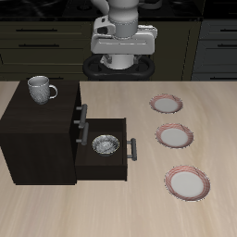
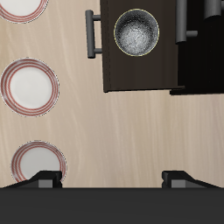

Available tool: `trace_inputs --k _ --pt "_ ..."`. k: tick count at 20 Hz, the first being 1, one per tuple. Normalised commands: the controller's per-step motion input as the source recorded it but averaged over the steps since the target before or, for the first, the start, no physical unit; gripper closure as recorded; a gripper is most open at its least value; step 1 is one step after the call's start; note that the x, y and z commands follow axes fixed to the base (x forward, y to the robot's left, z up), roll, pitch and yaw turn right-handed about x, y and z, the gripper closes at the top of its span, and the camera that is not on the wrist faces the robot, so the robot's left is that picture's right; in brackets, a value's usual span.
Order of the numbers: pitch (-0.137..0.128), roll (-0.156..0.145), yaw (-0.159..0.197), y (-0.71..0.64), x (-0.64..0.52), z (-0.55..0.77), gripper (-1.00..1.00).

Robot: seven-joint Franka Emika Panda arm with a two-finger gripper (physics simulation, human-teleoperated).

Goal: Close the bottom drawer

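Note:
The black-brown cabinet point(image 1: 37, 139) stands on the table. Its bottom drawer point(image 1: 127, 141) is pulled out toward the plates, grey bar handle point(image 1: 133, 150) on its front. A metal bowl point(image 1: 106, 144) lies inside it. The upper drawer point(image 1: 78, 118) looks nearly shut. My gripper point(image 1: 122, 59) hangs high at the table's back, open and empty, well apart from the cabinet. In the wrist view the open drawer point(image 2: 131, 74), its handle point(image 2: 90, 35) and the bowl point(image 2: 136, 31) show below the gripper point(image 2: 112, 179), whose fingertips point(image 2: 44, 179) stand wide apart.
A grey mug point(image 1: 39, 89) stands on the cabinet top. Three red-rimmed plates point(image 1: 168, 104) point(image 1: 174, 136) point(image 1: 188, 181) lie in a row on the wooden table beyond the drawer front; they also show in the wrist view point(image 2: 29, 86).

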Motion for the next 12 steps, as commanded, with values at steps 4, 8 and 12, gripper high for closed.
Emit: trace_inputs --k 4,8,12 --pt "0.0 0.01 -0.011 0.13 0.11 0.0 -1.0" --pt "-0.002 0.01 -0.06 0.24 0.18 0.0 -1.0" --pt "0.003 0.029 -0.121 0.35 0.24 0.0 -1.0"
